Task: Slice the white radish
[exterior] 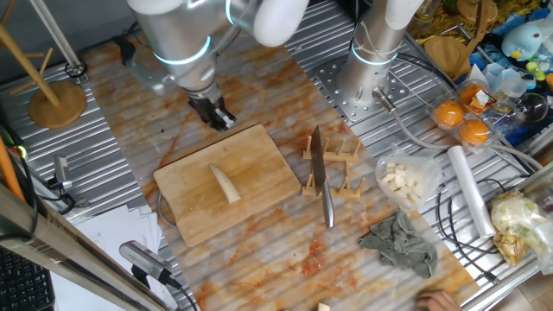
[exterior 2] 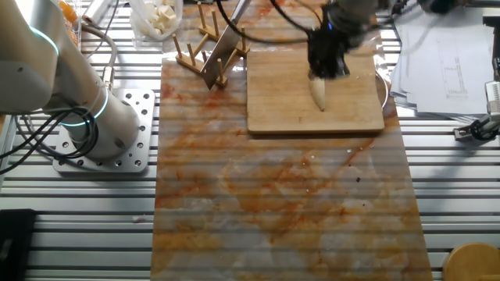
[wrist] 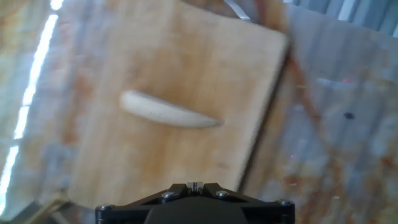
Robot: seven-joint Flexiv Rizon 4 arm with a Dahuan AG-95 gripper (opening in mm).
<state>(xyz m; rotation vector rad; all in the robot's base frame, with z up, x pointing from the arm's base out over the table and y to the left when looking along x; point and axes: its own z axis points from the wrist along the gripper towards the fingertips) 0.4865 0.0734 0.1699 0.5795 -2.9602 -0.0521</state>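
Nearest the lens of my hand view is the dark body of my own gripper (exterior: pixel 212 112), poised above the far edge of the cutting board (exterior: pixel 259 155); its fingers are together, and it holds nothing. The white radish (exterior: pixel 225 183) lies whole and uncut near the middle of the board, a pale tapered strip, flat on the wood. The knife (exterior: pixel 320 177) stands blade-down in the wooden rack (exterior: pixel 339 184) just beside the board's right edge. I judge that fetching it is my step: I should take the handle squarely, lift straight out of the rack's slots, then cut across the radish's length, starting at one end.
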